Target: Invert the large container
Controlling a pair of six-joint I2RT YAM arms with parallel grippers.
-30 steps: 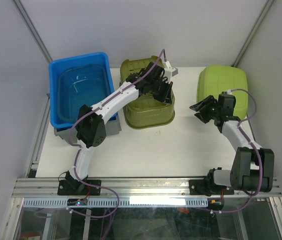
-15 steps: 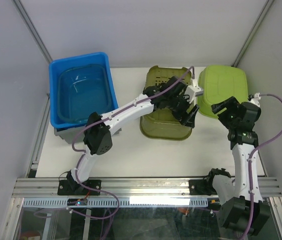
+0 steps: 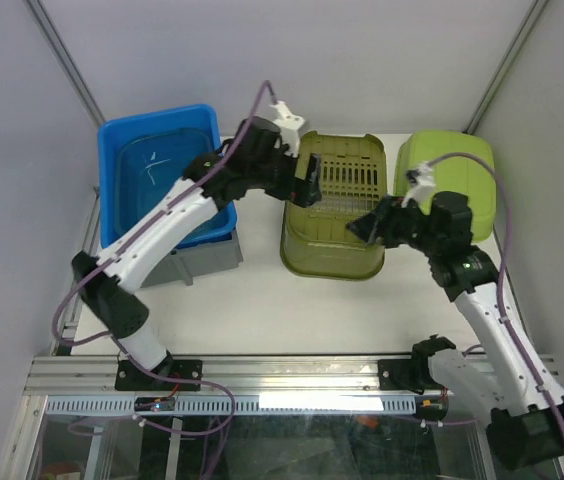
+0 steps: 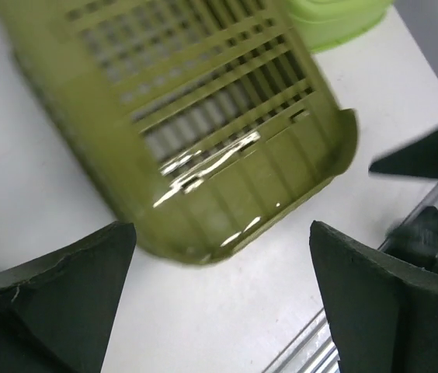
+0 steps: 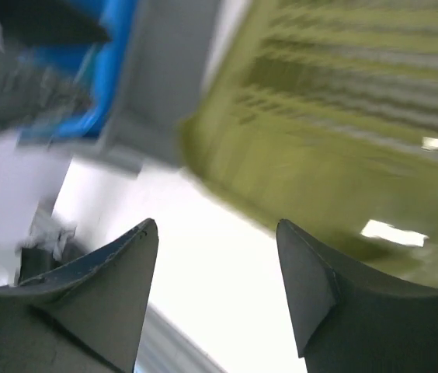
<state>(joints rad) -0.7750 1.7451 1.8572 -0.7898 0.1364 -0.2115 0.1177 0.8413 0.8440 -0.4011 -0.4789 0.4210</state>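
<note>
Left tool (image 3: 308, 182) was released, fingers wide apart, nothing between them. It hung over the upper-left edge of the olive basket (image 3: 334, 225) and was apart from it in the left wrist view. Right tool (image 3: 364, 228) was released too, fingers spread, above the right part of the basket's base at mid-frame. Touching or not, couldn't tell; the right wrist view was blurred.

The basket sat in the centre of the top view on the white bench (image 3: 292, 310). Its slatted base faced up and its rim looked to be down on the bench, so the flip looked done or nearly done. A lime tub (image 3: 452, 175) stood just beside it at upper right, base up as well. A blue tub (image 3: 152, 175) was at upper left on a grey box (image 3: 207, 262).

Handling, as a judgement:
- **Build:** thin moulded plastic, light and not fragile. Fairly stiff, but the walls would flex under a pinch.
- **Surface:** glossy walls, likely slippery.
- **Where to hold:** the rim lip or the base slats, where a finger could hook. A smooth wall would slide.
- **If it needed another turn:** one tool at each short end would stop it swinging.
</note>
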